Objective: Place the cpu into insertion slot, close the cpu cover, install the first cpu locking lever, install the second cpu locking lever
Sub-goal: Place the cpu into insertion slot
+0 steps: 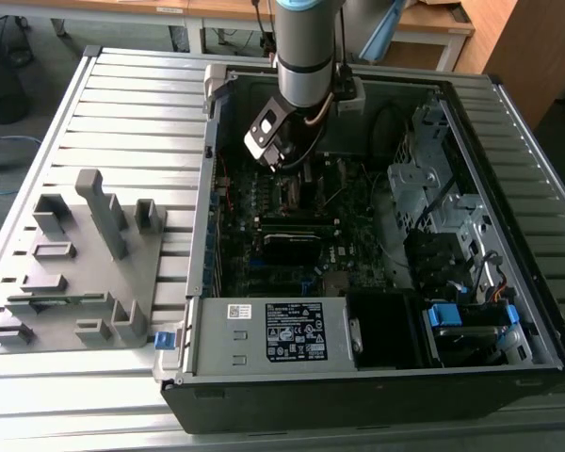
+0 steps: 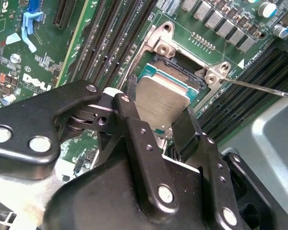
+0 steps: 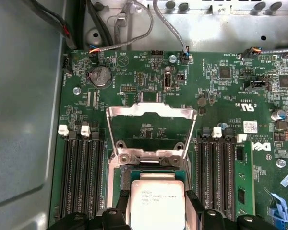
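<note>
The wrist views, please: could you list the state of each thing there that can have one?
cpu: gripped by the pincer over the slot; cannot tell if seated.
pincer: shut on the cpu.
cover: swung open.
slot: uncovered, partly under the cpu.
lever: unlatched.

A: What's covered?
B: The cpu [image 3: 157,201]. Its near edge is cut off by the frame, and two sides sit under the jaws clamping it.
A: Socket?
B: The insertion slot [image 2: 176,79] is mostly under the cpu. In the exterior view the arm [image 1: 306,56], at 12 o'clock of the case [image 1: 358,400], blocks it. Board parts are too small to tell.
</note>
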Robot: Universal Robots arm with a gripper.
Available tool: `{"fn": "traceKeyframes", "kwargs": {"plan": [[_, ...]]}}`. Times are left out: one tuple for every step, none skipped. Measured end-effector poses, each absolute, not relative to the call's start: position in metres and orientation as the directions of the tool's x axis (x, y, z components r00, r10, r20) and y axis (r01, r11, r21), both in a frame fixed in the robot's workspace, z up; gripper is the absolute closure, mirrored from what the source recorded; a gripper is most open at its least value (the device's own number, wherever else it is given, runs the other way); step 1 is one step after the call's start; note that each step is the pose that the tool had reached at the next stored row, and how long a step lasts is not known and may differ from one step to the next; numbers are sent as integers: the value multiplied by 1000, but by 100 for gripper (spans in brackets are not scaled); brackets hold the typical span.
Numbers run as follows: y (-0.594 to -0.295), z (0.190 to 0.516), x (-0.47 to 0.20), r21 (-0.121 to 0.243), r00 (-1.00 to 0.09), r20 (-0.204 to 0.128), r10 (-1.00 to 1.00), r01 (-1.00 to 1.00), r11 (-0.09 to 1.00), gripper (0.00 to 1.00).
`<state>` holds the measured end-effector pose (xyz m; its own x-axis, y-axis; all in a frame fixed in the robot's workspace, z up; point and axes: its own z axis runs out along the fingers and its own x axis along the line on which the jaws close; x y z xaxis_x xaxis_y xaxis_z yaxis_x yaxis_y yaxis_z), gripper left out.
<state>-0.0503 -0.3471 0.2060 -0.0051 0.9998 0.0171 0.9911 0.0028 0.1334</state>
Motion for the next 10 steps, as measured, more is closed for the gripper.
{"fn": "traceKeyframes", "kwargs": {"plan": [[-347, 205, -51, 135, -5, 17, 1000, 991, 3, 46], [-347, 205, -51, 135, -5, 17, 1000, 991, 3, 46], [-347, 204, -51, 135, -5, 17, 1000, 991, 3, 46], [-347, 204, -51, 135, -5, 17, 1000, 991, 3, 46], [-347, 204, -51, 135, -5, 17, 1000, 991, 3, 46], [-346, 204, -51, 135, -5, 17, 1000, 991, 3, 46], [-345, 204, -51, 135, -5, 17, 1000, 991, 3, 46], [-344, 204, -51, 135, -5, 17, 1000, 991, 3, 46], [-342, 204, -51, 135, -5, 17, 1000, 991, 3, 46], [-341, 204, -51, 135, -5, 17, 1000, 991, 3, 46]]}}
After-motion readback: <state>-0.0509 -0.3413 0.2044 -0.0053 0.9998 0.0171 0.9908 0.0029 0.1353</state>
